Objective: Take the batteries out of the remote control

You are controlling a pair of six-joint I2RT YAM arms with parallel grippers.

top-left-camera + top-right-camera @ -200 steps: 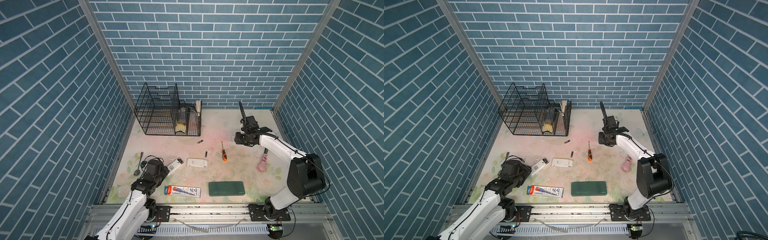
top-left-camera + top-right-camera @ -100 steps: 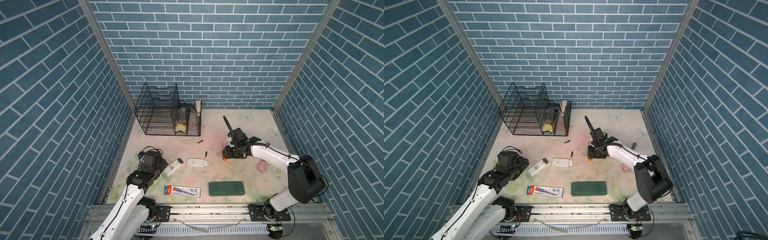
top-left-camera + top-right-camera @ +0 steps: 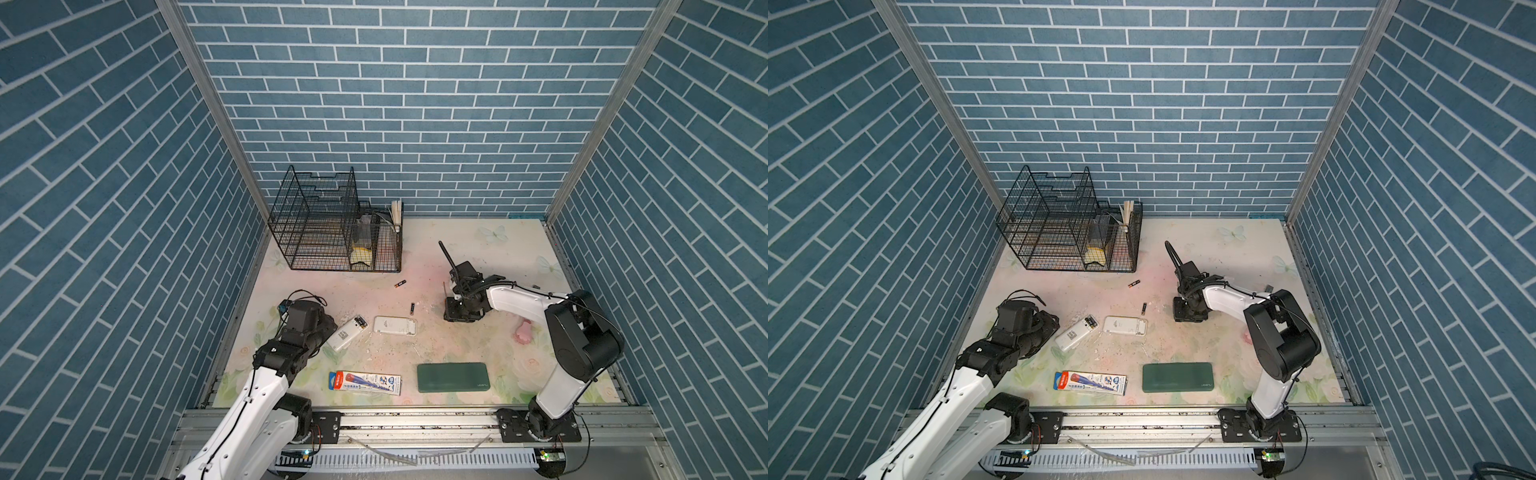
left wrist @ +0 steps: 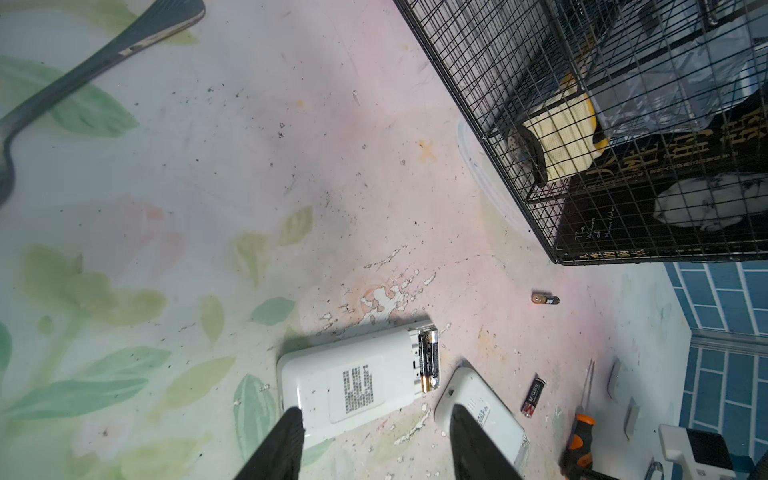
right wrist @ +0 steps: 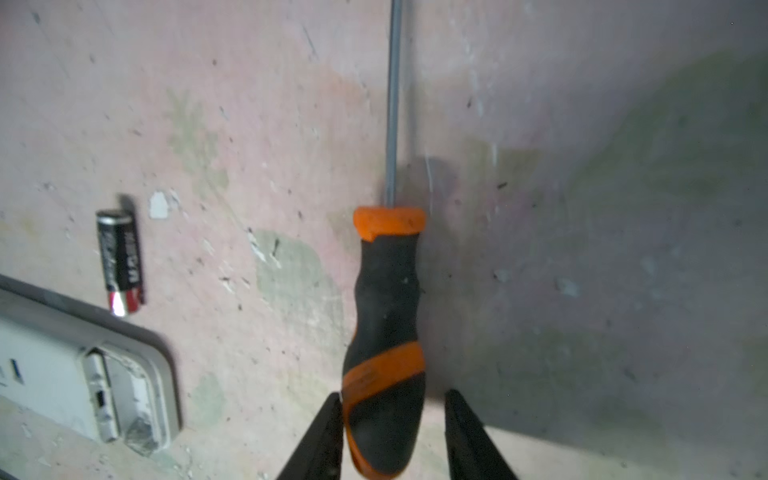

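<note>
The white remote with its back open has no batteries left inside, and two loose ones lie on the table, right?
Not quite. The left wrist view shows one battery still sitting in the remote's open compartment. The rest holds: two loose batteries, one near the wire basket and another closer, lie on the table.

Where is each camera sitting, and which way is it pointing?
Top views: high over the front rail, looking down at the table; left arm and right arm show.
Left wrist: low, facing the remote and wire basket; left end effector shows.
Right wrist: close above the screwdriver; right end effector straddles its handle.
Shared: both wrist views show one loose battery.
</note>
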